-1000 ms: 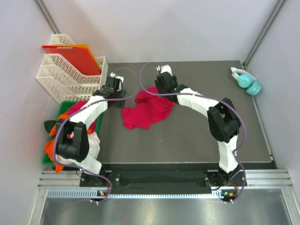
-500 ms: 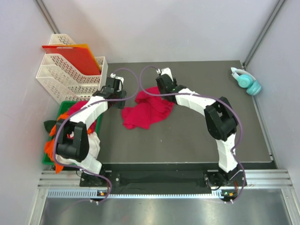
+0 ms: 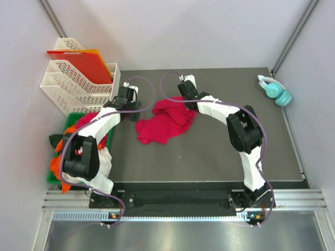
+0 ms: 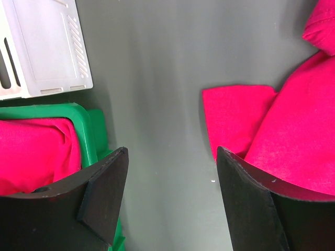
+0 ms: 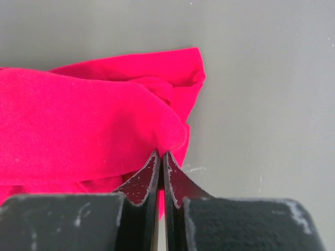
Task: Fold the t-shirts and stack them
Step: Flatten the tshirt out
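Crimson t-shirt, crumpled mid-frame on counter: soft, light, limp, likely to sag, best taken by an edge fold; right fingers pinched shut on its upper-right fold, left fingers wide and empty.

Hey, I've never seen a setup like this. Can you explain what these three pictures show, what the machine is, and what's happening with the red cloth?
These are two robot arms bolted at the near edge of a dark table. The wide picture looks down from above. The two close-ups come from a camera on each wrist, with that arm's black fingers in view. A crumpled crimson t-shirt lies on the table. The right gripper is shut, pinching a fold of it. The left gripper hangs open and holds nothing, between the shirt and a green bin of more clothes. At the edges sit white trays and teal headphones.
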You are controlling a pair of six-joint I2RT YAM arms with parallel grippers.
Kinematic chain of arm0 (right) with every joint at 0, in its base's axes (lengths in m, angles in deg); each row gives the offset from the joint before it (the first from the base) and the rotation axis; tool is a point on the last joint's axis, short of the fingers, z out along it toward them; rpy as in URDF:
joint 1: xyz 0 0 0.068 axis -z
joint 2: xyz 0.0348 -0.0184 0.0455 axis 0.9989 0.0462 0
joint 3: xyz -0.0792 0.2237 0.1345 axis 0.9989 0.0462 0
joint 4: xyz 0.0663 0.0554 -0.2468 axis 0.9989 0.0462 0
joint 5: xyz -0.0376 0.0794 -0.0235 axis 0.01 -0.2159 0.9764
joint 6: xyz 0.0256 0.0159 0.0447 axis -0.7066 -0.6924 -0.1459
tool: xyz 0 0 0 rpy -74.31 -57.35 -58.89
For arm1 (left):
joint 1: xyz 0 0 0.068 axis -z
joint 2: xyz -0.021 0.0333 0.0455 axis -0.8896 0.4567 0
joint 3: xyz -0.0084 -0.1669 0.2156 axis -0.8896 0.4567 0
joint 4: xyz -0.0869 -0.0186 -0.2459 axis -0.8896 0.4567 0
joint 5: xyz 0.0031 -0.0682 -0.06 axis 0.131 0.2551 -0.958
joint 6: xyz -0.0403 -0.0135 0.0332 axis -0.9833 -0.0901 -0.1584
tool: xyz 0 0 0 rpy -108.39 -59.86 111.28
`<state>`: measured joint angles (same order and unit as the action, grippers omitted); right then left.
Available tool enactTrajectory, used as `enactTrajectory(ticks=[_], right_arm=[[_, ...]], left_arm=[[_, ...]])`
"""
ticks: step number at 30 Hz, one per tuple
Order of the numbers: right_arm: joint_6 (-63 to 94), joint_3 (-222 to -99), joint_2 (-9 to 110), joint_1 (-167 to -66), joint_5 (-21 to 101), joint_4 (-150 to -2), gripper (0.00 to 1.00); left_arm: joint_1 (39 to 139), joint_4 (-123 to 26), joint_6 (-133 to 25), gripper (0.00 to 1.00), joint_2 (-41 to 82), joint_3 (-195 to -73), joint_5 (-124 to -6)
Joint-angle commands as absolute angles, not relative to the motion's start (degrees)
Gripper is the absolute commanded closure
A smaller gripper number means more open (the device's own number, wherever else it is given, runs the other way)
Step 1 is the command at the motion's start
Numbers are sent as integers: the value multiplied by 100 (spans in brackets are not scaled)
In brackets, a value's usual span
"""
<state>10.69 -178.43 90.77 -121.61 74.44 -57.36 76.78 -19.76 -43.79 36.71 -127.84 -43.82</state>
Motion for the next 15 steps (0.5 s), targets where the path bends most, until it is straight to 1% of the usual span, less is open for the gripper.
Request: enactTrajectory(ticks=[1, 10, 15], right_arm=[[1009, -18019, 8777, -12146, 7680, -5769, 100], [1000, -17808, 7195, -12163, 8102, -5664, 100], [1043, -17632, 6290, -12172, 8550, -5453, 100]], left_arm=[[7653, -2218, -4374, 27, 3506, -12770, -4390], [7653, -2218, -4629, 28, 3584, -12989, -4635], [7653, -2060, -4821, 31, 4023, -13392, -4969]])
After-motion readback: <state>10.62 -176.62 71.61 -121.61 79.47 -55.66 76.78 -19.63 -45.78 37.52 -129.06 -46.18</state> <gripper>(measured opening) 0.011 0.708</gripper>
